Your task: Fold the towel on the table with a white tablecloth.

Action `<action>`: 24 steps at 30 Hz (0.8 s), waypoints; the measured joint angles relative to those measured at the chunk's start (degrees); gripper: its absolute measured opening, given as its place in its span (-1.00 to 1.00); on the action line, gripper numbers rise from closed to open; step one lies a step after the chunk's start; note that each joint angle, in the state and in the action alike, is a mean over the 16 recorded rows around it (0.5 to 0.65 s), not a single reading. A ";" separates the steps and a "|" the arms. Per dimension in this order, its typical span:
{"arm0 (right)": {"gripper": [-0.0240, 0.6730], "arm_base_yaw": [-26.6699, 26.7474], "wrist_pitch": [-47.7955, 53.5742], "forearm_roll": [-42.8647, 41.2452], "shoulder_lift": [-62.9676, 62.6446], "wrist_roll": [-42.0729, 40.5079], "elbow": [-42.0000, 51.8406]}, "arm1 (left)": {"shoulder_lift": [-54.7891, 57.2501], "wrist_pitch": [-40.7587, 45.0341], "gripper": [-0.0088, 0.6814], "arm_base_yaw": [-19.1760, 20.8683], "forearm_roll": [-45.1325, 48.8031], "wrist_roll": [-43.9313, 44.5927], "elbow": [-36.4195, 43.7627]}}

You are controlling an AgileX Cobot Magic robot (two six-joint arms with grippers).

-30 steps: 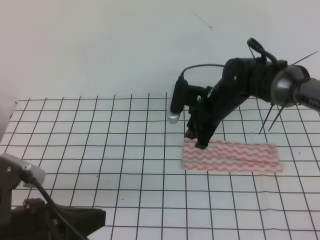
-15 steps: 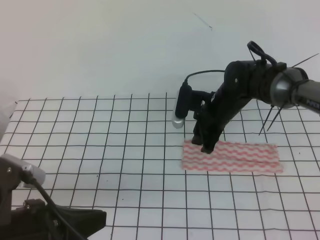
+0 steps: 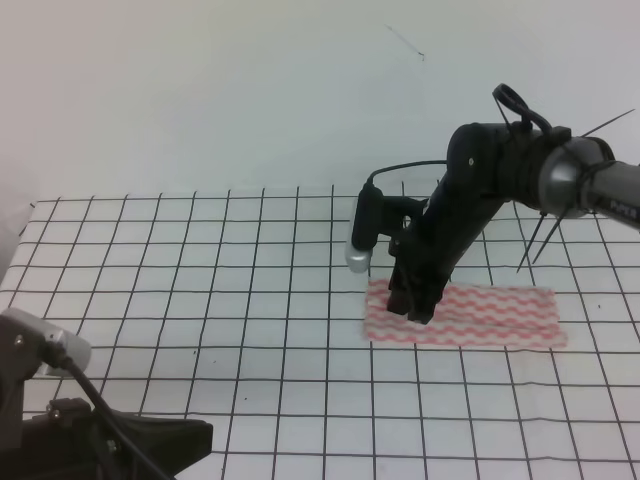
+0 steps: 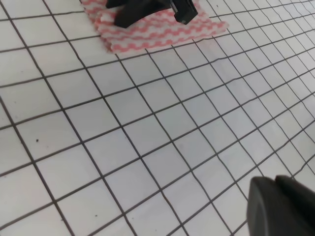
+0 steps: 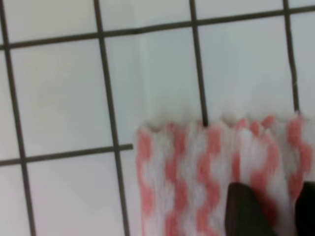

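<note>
The towel (image 3: 480,315), a long strip with pink wavy stripes, lies flat on the white tablecloth (image 3: 200,300) that covers the table, right of the middle. My right gripper (image 3: 418,308) points down onto the towel's left end. In the right wrist view its two dark fingertips (image 5: 246,214) stand apart on the striped cloth (image 5: 197,172), just inside its edge. The left wrist view shows the same spread fingers (image 4: 130,14) on the towel (image 4: 162,32). My left arm (image 3: 60,420) rests at the near left corner. Only a dark piece of the left gripper (image 4: 283,206) shows.
A silver camera (image 3: 358,252) hangs from the right wrist, left of the gripper. Thin dark rods (image 3: 535,240) lean at the far right. A plain white wall (image 3: 250,90) closes off the back edge of the table.
My right gripper has come down and a little to the right, from the towel's back left corner onto its left end. The towel and left arm have not moved.
</note>
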 joint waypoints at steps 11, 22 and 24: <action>-0.74 0.00 -0.77 0.59 0.28 -0.59 0.04 | 0.00 -0.06 -0.97 0.00 0.38 0.00 0.00; -0.90 0.00 -4.09 -0.05 0.33 -0.67 0.04 | 0.00 -0.12 -0.97 0.00 0.73 0.00 0.00; -0.90 -0.01 -4.59 -0.23 0.42 -0.65 0.04 | 0.00 -0.12 -0.97 0.00 0.76 0.00 0.00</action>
